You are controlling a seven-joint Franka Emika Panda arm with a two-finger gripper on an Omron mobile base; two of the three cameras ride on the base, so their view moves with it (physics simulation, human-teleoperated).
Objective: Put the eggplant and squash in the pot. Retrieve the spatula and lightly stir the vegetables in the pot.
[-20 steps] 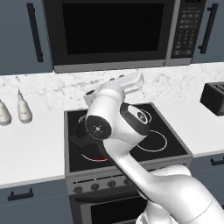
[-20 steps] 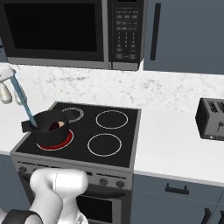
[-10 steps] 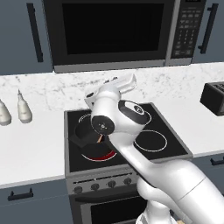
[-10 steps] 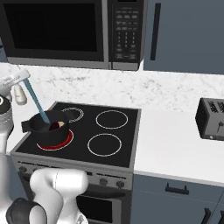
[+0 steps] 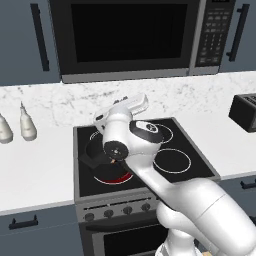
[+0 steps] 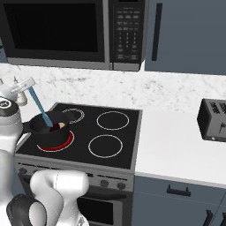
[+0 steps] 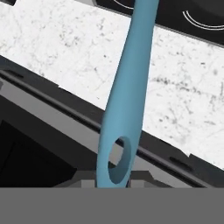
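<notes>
The dark pot [image 6: 44, 135] stands on the front left burner, which glows red under it. The light-blue spatula [image 6: 39, 106] slants down into the pot, and my gripper [image 6: 24, 85] is shut on its upper handle, above and left of the pot. Inside the pot I see the dark purple eggplant [image 6: 54, 128] with a small tan piece, the squash [image 6: 62, 125], beside it. In the left base view my arm covers most of the pot [image 5: 92, 153], and the gripper [image 5: 135, 104] sits above the stove. The hand view looks along the spatula [image 7: 127, 87], held at my gripper [image 7: 113, 180].
A toaster [image 6: 214, 119] stands on the counter to the right of the stove. Two pale bottles [image 5: 27, 125] stand on the left counter. A microwave [image 6: 57, 31] hangs above the stove. The other burners [image 6: 112, 120] are bare.
The spatula's lower end has swept through the pot, rightward in the right base view. My hand has shifted and dipped a little with it. The pot stays put.
</notes>
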